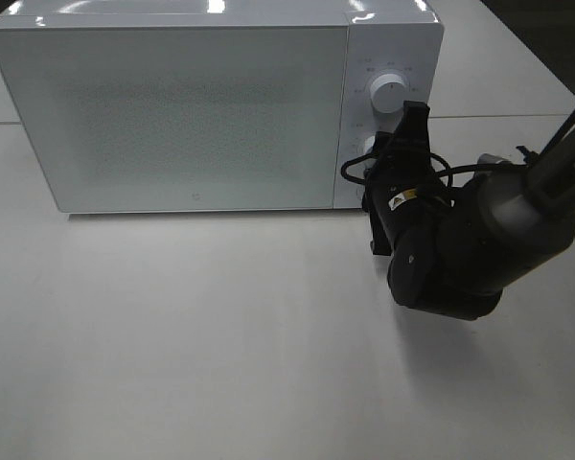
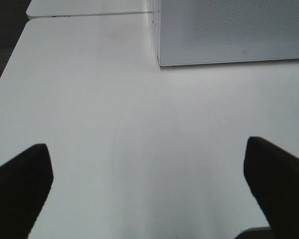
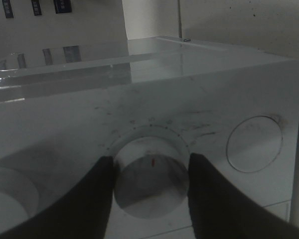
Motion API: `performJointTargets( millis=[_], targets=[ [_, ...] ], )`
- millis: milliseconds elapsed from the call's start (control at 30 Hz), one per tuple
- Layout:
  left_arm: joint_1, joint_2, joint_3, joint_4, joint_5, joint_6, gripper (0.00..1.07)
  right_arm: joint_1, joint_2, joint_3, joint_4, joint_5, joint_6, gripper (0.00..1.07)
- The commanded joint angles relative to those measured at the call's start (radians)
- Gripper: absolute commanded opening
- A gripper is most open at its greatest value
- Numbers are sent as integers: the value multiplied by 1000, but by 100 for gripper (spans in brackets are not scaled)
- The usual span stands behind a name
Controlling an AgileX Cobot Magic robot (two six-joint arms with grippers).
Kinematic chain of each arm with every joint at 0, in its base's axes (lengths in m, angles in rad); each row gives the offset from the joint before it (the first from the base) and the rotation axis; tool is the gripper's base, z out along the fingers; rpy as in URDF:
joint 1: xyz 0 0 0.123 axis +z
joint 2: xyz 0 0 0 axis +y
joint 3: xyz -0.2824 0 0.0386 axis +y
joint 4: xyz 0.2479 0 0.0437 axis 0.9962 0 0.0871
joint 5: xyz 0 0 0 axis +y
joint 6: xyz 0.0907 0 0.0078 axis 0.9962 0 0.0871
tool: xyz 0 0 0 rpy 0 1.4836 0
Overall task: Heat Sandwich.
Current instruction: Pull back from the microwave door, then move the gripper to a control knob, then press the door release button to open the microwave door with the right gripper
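Note:
The sandwich is out of view. The white microwave (image 1: 192, 105) stands at the back of the table with its door shut. My right gripper (image 1: 376, 153) reaches to its control panel and is shut on the lower knob (image 3: 151, 177), one dark finger (image 3: 97, 194) on each side of it. The upper knob (image 1: 388, 94) is free. In the left wrist view my left gripper (image 2: 148, 189) hangs open over bare white tabletop, nothing between its fingers (image 2: 20, 189). That view also shows the microwave's lower left corner (image 2: 229, 30).
The white table (image 1: 220, 335) stretches in front of the microwave. The right arm's bulky black wrist (image 1: 450, 249) hangs over the table's right part. A seam between two tabletops runs behind the microwave (image 2: 89, 15). A round button (image 3: 254, 144) sits beside the gripped knob.

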Motion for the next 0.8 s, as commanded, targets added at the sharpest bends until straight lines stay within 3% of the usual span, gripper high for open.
performJointTargets(
  millis=[33,167,300,333,433,567,800],
  targets=[
    [1,-25,1,-4,-7,-4,104,6,-9,-12,-99,-20,4,21],
    [1,-25,1,-4,-7,-4,104,6,-9,-12,-99,-20,4,25],
    [1,-25,1,-4,-7,-4,104,6,-9,-12,-93,-20,4,37],
    [1,-25,1,-4,-7,-4,104,6,-9,-12,-91,-20,0,46],
    [1,-25,1,-4,-7,-4,104,6,-9,-12,-91,-20,-10,55],
    [1,-25,1,-4,-7,-4,104,6,-9,7,-91,-20,-23,77],
    [1,-25,1,-4,-7,-4,104,6,-29,53,-93,-13,-35,79]
  ],
)
